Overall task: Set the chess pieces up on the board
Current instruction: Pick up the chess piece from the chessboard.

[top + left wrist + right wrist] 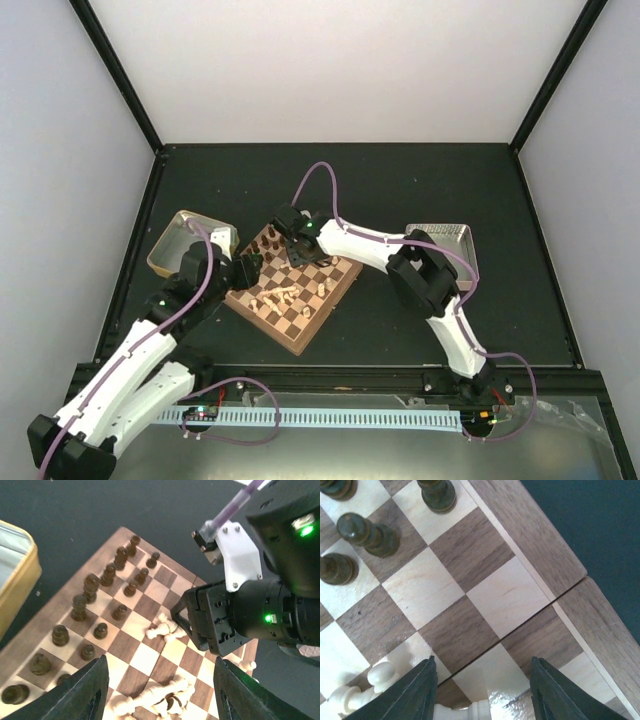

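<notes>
Piece point(462, 711) (pale cream) lies on the board point(470, 590) inside the spread right claw point(482, 685).

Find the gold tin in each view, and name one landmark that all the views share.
Top external: gold tin at middle left, beside the board.
Left wrist: gold tin at the left edge.
Right wrist: not in it.
Shared landmark: the dark pieces standing on the board.

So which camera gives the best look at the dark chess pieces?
The left wrist camera: the dark pieces stand in two rows along one side of the board, each one distinct. From above they are only tiny specks. The right wrist camera catches just four in its top left corner.
</notes>
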Tool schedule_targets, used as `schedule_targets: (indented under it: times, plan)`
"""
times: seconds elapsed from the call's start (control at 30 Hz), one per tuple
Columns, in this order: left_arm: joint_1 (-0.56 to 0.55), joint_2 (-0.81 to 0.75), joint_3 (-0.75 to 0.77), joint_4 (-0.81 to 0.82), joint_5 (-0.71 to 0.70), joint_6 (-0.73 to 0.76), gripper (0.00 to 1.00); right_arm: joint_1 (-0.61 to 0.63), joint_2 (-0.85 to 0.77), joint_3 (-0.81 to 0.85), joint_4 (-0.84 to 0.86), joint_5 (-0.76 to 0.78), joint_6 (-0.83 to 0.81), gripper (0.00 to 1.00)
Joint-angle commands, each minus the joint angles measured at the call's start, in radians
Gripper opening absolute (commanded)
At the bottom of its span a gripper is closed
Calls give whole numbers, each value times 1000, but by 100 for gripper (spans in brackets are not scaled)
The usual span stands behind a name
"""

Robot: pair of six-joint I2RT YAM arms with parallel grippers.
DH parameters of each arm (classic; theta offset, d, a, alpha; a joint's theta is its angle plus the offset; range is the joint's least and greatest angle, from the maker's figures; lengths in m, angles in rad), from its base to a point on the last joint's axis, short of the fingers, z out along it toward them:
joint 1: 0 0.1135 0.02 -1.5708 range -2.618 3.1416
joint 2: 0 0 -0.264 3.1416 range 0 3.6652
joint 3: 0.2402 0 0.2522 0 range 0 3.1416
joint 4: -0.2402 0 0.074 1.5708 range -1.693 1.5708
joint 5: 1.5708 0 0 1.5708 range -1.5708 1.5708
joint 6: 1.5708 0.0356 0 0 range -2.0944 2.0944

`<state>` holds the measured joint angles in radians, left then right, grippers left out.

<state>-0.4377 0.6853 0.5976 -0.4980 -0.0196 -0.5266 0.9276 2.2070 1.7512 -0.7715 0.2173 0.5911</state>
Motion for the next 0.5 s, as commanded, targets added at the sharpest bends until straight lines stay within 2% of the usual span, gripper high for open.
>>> schedule_targets:
  times: [0.0,0.17,0.27,0.47]
  plan:
    - [8,54,-19,81,116,-56,59,-5,-65,15,-50,-37,-13,52]
    - [8,177,13,133,168,-90,53,-28,-140,-44,-20,-120,8,45]
    - [8,268,67,143,214,-77,45,-32,-174,-89,4,-169,22,45]
    - [8,430,124,177,248,-102,41,-44,-228,-180,97,-254,170,47]
